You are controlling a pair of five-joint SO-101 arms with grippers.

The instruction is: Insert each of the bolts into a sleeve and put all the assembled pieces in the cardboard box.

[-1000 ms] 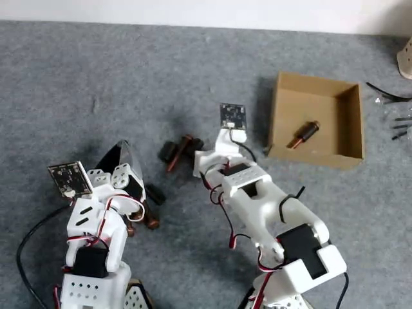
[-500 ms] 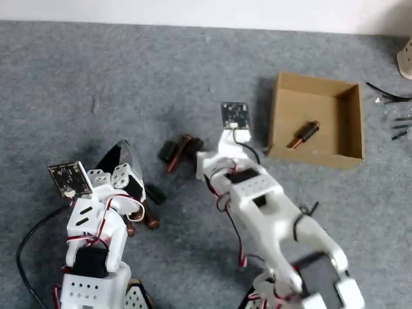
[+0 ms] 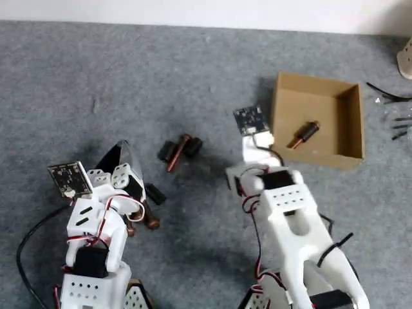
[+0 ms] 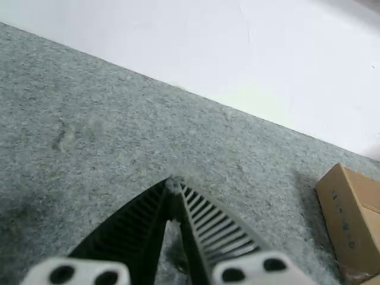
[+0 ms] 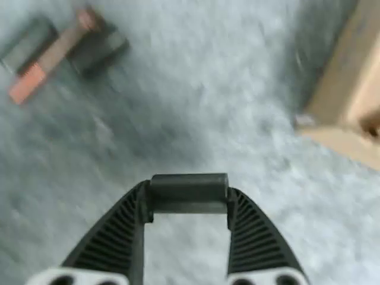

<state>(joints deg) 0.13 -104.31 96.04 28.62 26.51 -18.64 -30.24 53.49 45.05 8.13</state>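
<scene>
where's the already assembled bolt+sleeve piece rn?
High view: the assembled piece lies tilted on the floor of the cardboard box, nearer its left wall, on the table's right side.

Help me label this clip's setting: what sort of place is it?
Probably a small robotics test bench: a grey felt-like mat, the white left arm and right arm side by side, loose hardware at the mat's edge.

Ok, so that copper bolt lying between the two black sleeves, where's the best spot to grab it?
Probably the copper bolt's end nearer the arms, which pokes out clear of the black sleeves flanking its middle. Come straight down from above with the jaws across the shaft, since it lies flat.
</scene>
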